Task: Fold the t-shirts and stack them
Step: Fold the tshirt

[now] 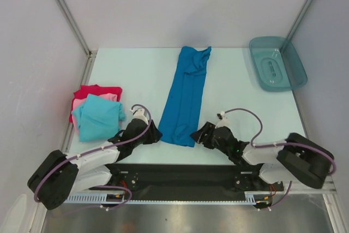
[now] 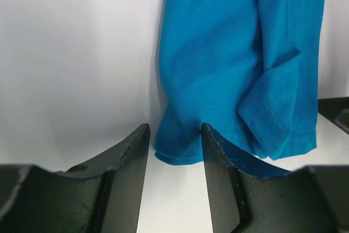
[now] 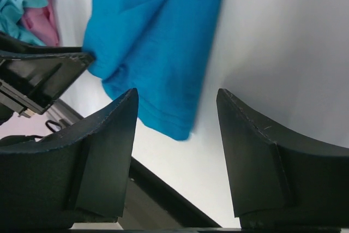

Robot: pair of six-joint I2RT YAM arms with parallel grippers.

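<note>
Blue shirt (image 1: 185,99) laid out as a long folded strip in the middle of the table (image 1: 136,75), with both grippers set at its near hem.
The left gripper (image 2: 174,129) is closing on the hem's left corner, and the right gripper (image 3: 177,94) is spread at the right corner. At the table's left side a turquoise shirt (image 1: 98,115) is stacked on a pink shirt (image 1: 80,103) and a red shirt (image 1: 95,89). A teal tray (image 1: 275,64) is seen at the far right.

Robotics lab cell, white wall panels (image 1: 180,4) closed three sides, aluminium posts (image 1: 66,12) framed the corners, left arm (image 1: 95,159) and right arm (image 1: 267,154) sat bolted at table (image 1: 131,75) edge.
</note>
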